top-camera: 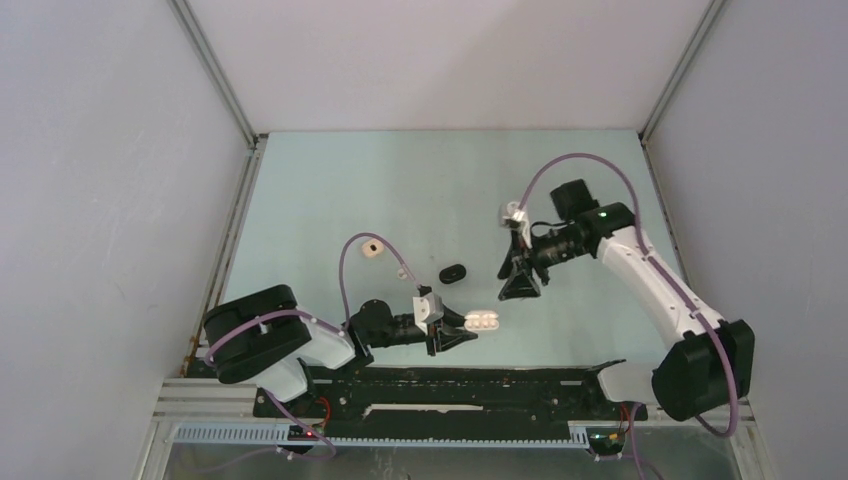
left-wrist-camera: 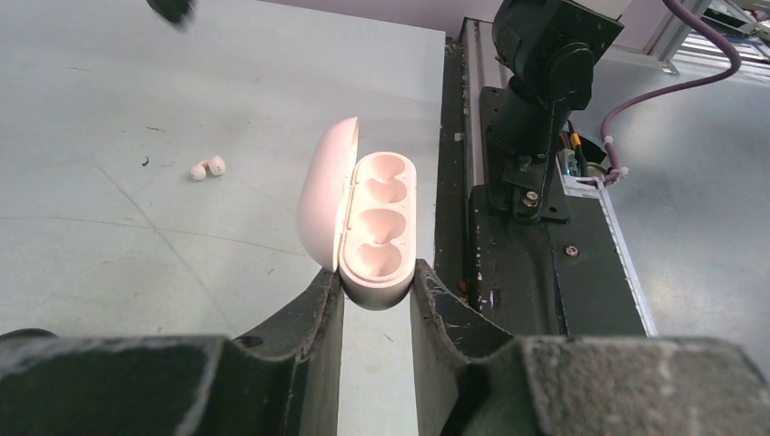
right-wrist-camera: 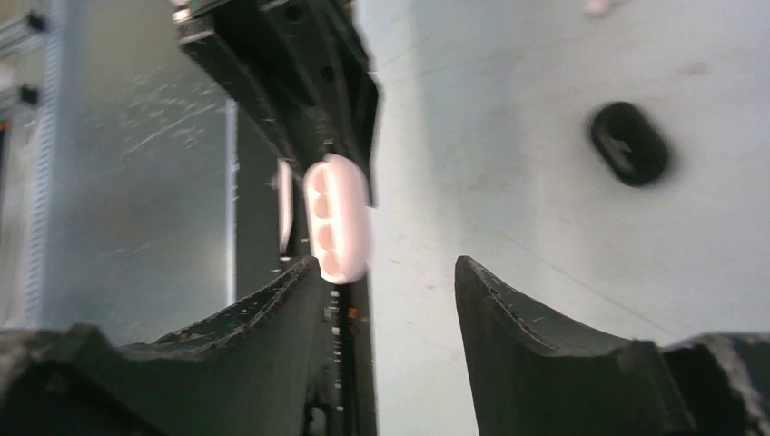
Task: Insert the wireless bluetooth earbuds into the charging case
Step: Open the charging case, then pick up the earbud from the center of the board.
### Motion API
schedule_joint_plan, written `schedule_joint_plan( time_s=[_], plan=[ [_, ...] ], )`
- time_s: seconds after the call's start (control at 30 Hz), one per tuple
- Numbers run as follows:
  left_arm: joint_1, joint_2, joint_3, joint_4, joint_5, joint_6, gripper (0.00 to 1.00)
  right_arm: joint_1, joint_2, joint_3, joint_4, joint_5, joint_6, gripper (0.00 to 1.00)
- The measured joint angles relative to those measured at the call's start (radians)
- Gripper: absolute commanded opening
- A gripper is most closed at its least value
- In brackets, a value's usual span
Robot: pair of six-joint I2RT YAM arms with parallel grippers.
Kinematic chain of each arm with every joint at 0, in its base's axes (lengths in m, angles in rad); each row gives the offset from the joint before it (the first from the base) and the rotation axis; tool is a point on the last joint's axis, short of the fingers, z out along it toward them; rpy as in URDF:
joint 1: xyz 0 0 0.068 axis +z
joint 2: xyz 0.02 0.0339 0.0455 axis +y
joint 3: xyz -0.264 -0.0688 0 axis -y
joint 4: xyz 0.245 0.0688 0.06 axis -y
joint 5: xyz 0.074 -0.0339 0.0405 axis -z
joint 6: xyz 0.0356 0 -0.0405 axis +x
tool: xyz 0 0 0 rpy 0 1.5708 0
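Observation:
My left gripper is shut on the near end of a pale pink charging case, near the table's front edge. Its lid stands open to the left, and both wells look empty. Two tiny white earbuds lie together on the table, left of the case in the left wrist view. My right gripper hangs open and empty a little beyond the case, which shows in the right wrist view next to its left finger.
A closed black pill-shaped case lies on the pale green table between the arms. A small cream object sits further left. The black base rail runs along the front edge beside the held case.

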Motion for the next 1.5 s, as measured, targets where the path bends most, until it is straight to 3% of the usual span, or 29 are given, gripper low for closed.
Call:
schedule_joint_plan(
  time_s=[0.07,0.17,0.23,0.33,0.37,0.57,0.87,1.5],
  plan=[
    [0.000,-0.003,-0.001,0.000,-0.009,0.000,0.00,-0.082,-0.039,0.000,0.029,-0.003,0.022,0.70],
    [0.003,-0.025,-0.013,-0.003,-0.019,0.000,0.00,-0.214,-0.136,-0.032,0.164,0.041,0.112,0.68],
    [0.007,-0.045,-0.021,-0.007,-0.026,-0.001,0.00,-0.258,-0.197,-0.069,0.265,0.127,0.186,0.56],
    [0.010,-0.076,-0.029,-0.013,-0.042,-0.001,0.00,-0.261,-0.197,-0.089,0.348,0.264,0.247,0.30],
    [0.011,-0.087,-0.030,-0.016,-0.047,-0.001,0.00,-0.259,-0.176,-0.089,0.366,0.302,0.259,0.28],
    [0.016,-0.157,-0.047,-0.046,-0.075,0.000,0.00,-0.269,0.061,-0.095,0.410,0.489,0.349,0.27],
    [0.018,-0.235,-0.064,-0.108,-0.092,0.008,0.00,-0.326,0.336,-0.088,0.371,0.576,0.406,0.28],
    [0.019,-0.252,-0.064,-0.161,-0.097,0.019,0.00,-0.278,0.440,-0.047,0.341,0.616,0.411,0.32]
  ],
)
